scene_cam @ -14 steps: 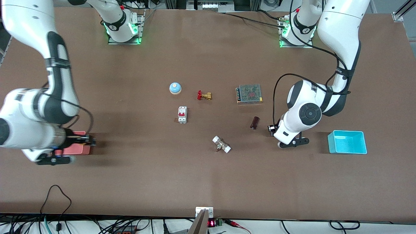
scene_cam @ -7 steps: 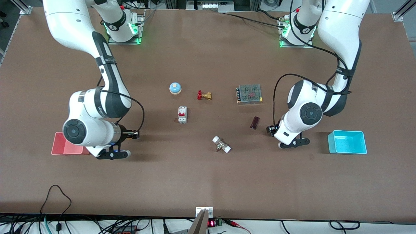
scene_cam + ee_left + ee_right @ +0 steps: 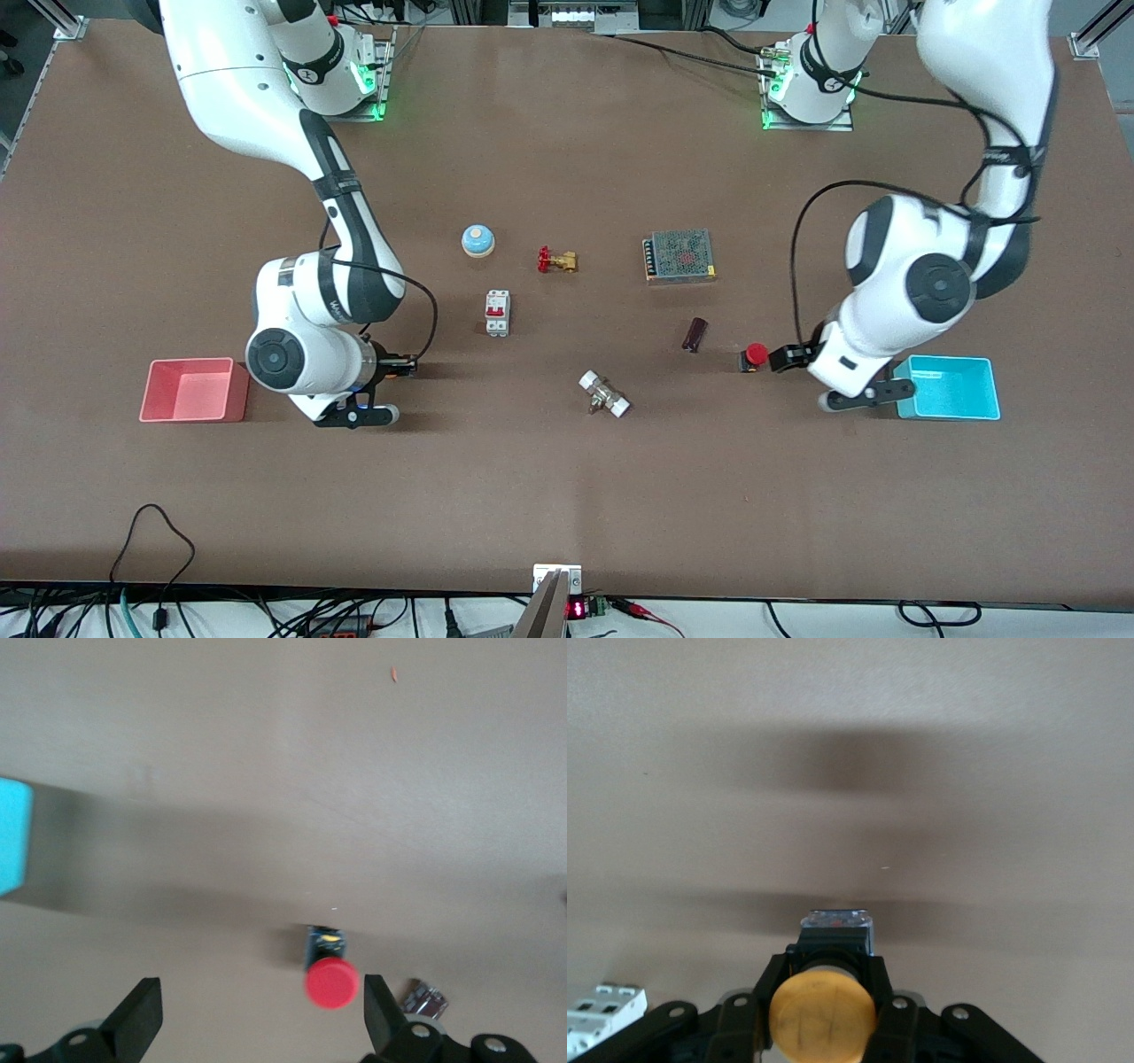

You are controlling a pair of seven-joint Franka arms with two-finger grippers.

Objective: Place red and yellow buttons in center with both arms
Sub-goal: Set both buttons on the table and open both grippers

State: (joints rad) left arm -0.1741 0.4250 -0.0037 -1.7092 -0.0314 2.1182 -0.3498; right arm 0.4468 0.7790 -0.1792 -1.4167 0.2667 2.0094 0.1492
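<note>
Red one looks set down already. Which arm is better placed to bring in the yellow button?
Right. The right pincer is shut on the yellow button. The left pincer is open, with the red button on the table.

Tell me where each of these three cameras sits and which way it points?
Front view: high across the table, facing both arms' bases; shows both white arms, the red button on the table and the left gripper by it.
Left wrist view: on the left arm's wrist, looking down at the red button between that gripper's open fingers.
Right wrist view: on the right wrist, showing the right gripper clamped on the yellow button.
Shared: front and left wrist views both show the red button.
</note>
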